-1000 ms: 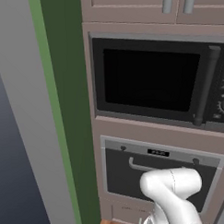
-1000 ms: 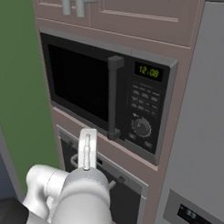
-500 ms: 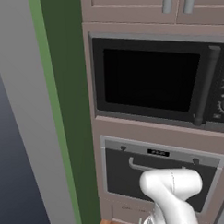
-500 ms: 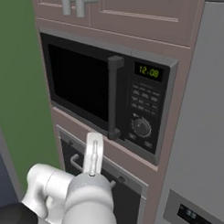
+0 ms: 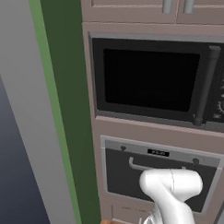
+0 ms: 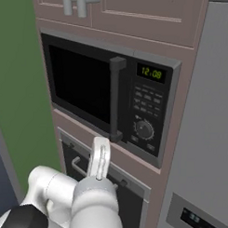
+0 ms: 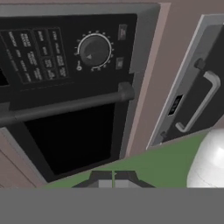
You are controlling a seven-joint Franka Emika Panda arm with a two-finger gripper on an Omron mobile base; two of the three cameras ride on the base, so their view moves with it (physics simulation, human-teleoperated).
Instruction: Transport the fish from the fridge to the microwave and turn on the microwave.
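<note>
- Green wall panel [image 5: 67, 111] on the far left, microwave [image 5: 154, 82] next to it, set in the cabinet column. Door shut, black window, inside not visible.
- Fish: can't see it anywhere. Can't tell whether it sits behind the dark window. The tool carries nothing.
- Oven [image 5: 158, 176] directly below the microwave, with a horizontal bar handle. The arm rises in front of it.
- Tool [image 6: 99, 157] points up at the lower end of the microwave handle [image 6: 115, 99], near it but apart. Fingers pressed together, clenched on nothing.
- Keypad panel [image 6: 146, 112] right of the handle: green clock digits on top, buttons, round dial [image 6: 144, 130] lower down.
- Fridge [image 6: 203, 137] on the far right, grey door shut, small dark display low down.
- Risks, my read:
  - Clenched tip drifts left, hits the handle instead of the panel, no start.
  - Buttons are small and packed, so an off-centre press lands on the wrong key or the dial.
  - If the fish isn't inside, starting the microwave is pointless; can't confirm through the window.
</note>
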